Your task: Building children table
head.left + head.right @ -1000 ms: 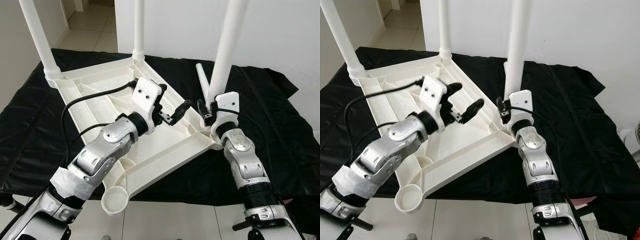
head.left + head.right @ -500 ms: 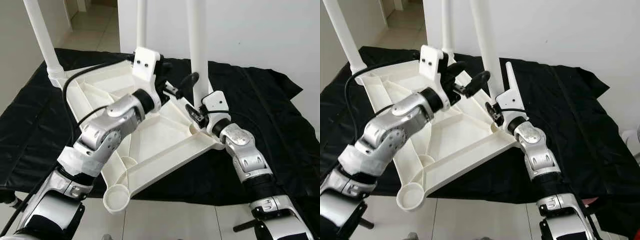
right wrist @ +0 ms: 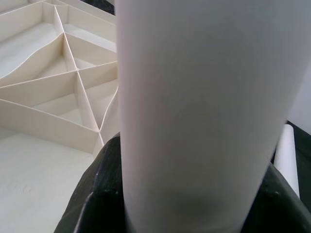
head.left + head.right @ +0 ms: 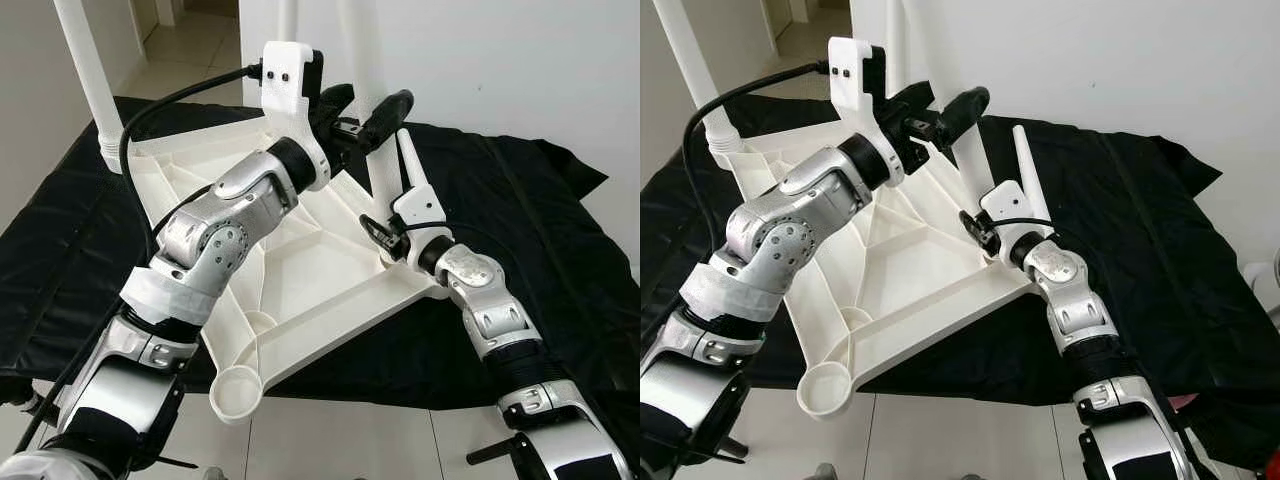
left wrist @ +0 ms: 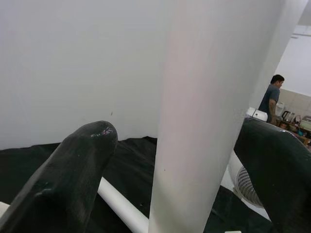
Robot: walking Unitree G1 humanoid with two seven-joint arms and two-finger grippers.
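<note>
The white table top lies upside down on a black cloth. One white leg stands in its back left corner and a second leg at the back. My right gripper is shut on the base of a third leg at the right corner, which leans toward the left. Higher up, my left gripper is open, and its fingers straddle this leg with a gap showing. In the right wrist view the leg sits between the black fingers.
A loose white leg lies on the black cloth just behind my right gripper. The front corner holds an empty round socket. Tiled floor lies below the cloth's front edge. A person stands far off by a counter.
The held leg's top has swung from leaning right to leaning left. My left arm has risen and reached back until its fingers straddle that leg. The right wrist tilted with it.
</note>
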